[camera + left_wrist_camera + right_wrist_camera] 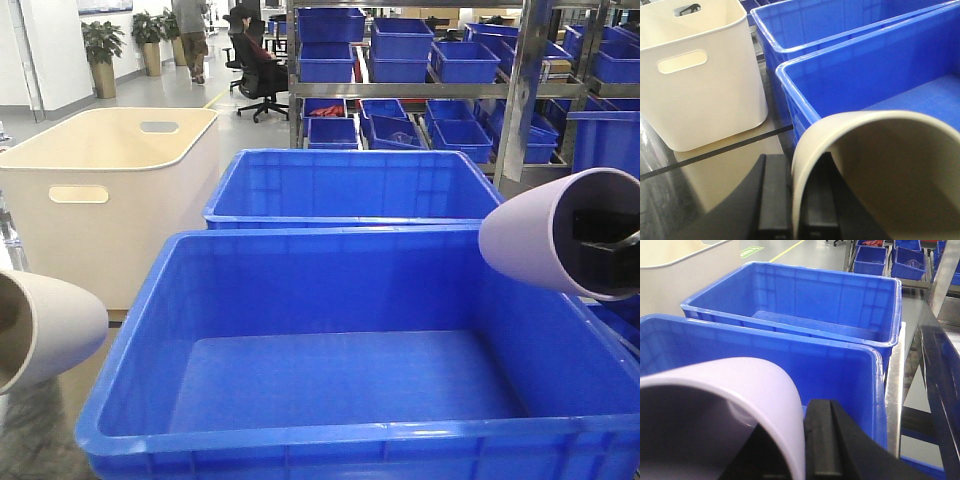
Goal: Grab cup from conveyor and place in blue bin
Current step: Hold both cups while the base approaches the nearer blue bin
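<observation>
You had three containers parked low in front of your rig. The blue bin (330, 285) sat nearest, a second blue crate (350, 185) stood just behind it, and the cream-white tub (130, 230) stood off to the left. From your left wrist view the tub rested on a pale surface (725, 170) crossed by a dark strip (715, 151). Couldn't tell what the crates themselves stood on. Farther back, grey glossy floor (160, 90) ran out, and a steel rack (520, 90) carried rows of small blue bins (400, 45).
</observation>
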You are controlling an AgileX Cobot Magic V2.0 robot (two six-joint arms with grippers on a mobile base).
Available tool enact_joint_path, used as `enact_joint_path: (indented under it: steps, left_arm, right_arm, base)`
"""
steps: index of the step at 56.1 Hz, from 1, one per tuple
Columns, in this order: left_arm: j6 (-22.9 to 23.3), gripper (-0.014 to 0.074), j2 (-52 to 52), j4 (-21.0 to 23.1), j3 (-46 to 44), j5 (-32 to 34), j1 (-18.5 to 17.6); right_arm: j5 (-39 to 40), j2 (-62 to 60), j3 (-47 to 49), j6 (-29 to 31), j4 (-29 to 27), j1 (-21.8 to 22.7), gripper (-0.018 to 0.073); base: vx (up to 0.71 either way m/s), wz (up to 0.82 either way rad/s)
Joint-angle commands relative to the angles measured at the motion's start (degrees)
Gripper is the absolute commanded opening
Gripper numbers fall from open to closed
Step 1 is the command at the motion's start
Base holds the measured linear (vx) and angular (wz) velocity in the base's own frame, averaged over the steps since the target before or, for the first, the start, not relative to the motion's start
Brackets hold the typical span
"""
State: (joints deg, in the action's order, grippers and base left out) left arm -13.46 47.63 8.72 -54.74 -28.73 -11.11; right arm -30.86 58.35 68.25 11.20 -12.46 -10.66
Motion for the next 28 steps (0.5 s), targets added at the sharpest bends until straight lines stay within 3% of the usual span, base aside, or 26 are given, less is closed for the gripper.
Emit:
enact_joint_path:
  steps: [1,12,17,28]
  left_arm:
    - [0.42,-0.0006,-0.54,0.92,-1.55,5.06,-0.34]
    - [0.50,-0.0007,-0.54,1.54,-1.55,6.44,-0.34]
    - [0.44,-0.0007,0.04,3.94,-1.55,10.72,-0.34]
    - [-0.14,-0.0007,2.70,4.09,-2.44,20.37,-0.51]
  right_arm:
    - [5.21,-0.94,1.75,0.54,-0.36,-0.02,-0.0009]
    - [5.21,-0.94,1.75,0.54,-0.36,-0.02,-0.0009]
    - [5.21,-0.94,1.75,0.54,-0.36,-0.02,-0.0009]
    - [5.16,-0.94,1.75,0.54,-0.36,-0.02,-0.0009]
  base:
    - [0.00,0.00]
    - [0.00,0.00]
    - [0.00,0.00]
    - [0.00,0.00]
